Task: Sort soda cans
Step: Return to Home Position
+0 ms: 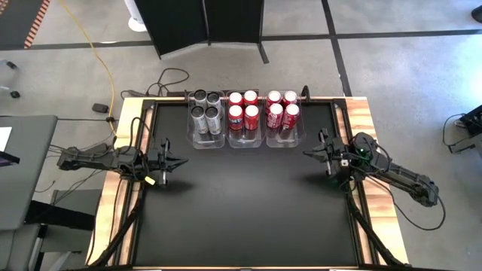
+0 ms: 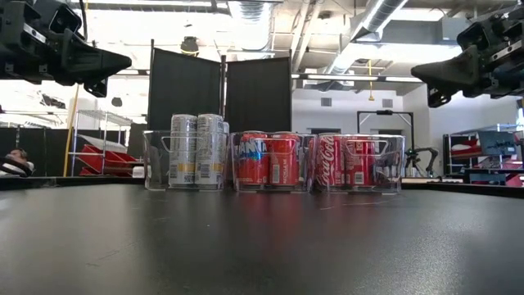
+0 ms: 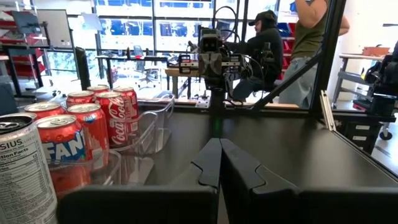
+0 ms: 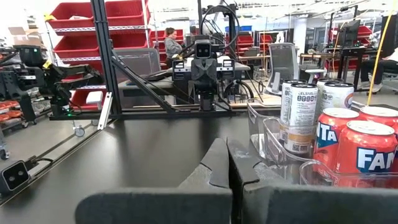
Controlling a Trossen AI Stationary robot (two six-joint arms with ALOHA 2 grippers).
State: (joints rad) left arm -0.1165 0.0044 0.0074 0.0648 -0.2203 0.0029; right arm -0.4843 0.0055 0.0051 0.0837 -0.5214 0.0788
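Along the far edge of the worktop [image 1: 241, 211], in a row of three clear bins [image 1: 207, 141]: silver soda cans [image 1: 206, 111] in the left one, red soda cans [image 1: 251, 114] in the other two. Near the left edge, raised, left gripper [image 1: 177, 162] pinched narrow, holding nothing; near the right edge, right gripper [image 1: 310, 154] likewise.

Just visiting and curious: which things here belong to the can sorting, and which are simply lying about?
Job: silver-grey cans, red cans, clear bins, left gripper at table's left, right gripper at table's right.
Lying about: yellow cable, black screens, person behind.
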